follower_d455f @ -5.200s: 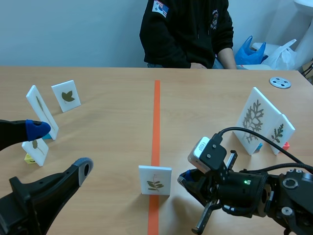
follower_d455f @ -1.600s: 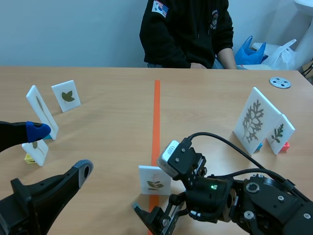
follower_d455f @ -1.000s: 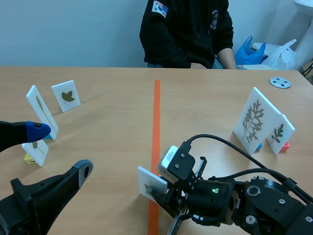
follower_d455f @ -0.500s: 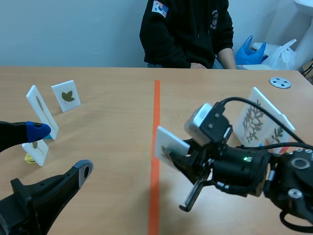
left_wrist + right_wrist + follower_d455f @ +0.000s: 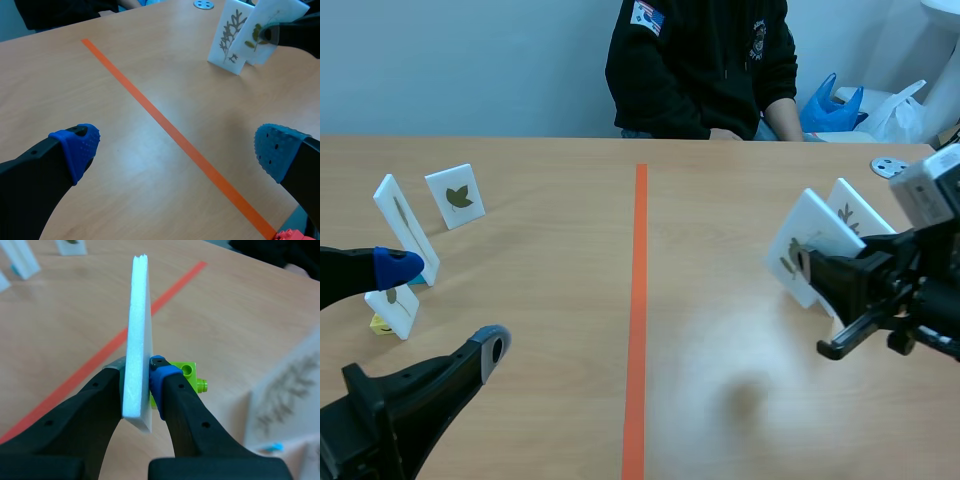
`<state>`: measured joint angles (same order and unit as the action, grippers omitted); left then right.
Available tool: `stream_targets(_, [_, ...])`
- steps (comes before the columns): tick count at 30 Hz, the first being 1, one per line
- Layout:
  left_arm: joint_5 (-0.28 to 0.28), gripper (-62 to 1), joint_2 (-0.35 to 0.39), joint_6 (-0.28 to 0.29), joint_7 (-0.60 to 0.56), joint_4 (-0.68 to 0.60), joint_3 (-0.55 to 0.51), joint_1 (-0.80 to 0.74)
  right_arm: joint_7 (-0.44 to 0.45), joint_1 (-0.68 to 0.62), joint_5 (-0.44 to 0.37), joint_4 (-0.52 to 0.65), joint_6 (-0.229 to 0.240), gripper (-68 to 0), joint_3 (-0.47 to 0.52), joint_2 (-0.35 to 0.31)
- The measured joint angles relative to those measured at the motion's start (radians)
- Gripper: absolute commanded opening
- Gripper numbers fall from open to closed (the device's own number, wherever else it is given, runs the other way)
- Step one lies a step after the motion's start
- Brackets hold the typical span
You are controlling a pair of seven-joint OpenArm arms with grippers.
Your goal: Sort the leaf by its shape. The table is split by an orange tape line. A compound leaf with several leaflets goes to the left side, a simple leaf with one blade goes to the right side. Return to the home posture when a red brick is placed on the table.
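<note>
The right gripper is clamped on a white leaf card and holds it tilted at the middle right of the frame. That is well to the right of the orange tape line, just in front of another leaf card. The left gripper sits at the lower left, its fingers spread wide apart.

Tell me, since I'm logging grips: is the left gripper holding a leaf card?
No, the left gripper is open, its blue pads far apart with nothing between them.
</note>
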<state>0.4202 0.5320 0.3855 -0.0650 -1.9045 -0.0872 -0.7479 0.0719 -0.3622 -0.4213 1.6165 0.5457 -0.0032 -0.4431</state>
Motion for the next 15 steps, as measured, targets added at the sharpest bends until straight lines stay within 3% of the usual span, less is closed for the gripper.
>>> stream_targets(6, [0.000,1.4,0.000,0.000,0.000,0.000,0.000,0.000,-0.030,0.005,-0.025,-0.080,-0.030,-66.2,0.053,0.039])
stream_targets(12, [0.000,1.4,0.000,0.000,0.000,0.000,0.000,0.000,-0.032,0.065,-0.024,-0.261,-0.038,-66.2,0.040,0.074])
stream_targets(15, [0.000,1.4,0.000,0.000,0.000,0.000,0.000,0.000,-0.010,0.098,-0.019,-0.332,-0.067,-66.2,0.040,0.085])
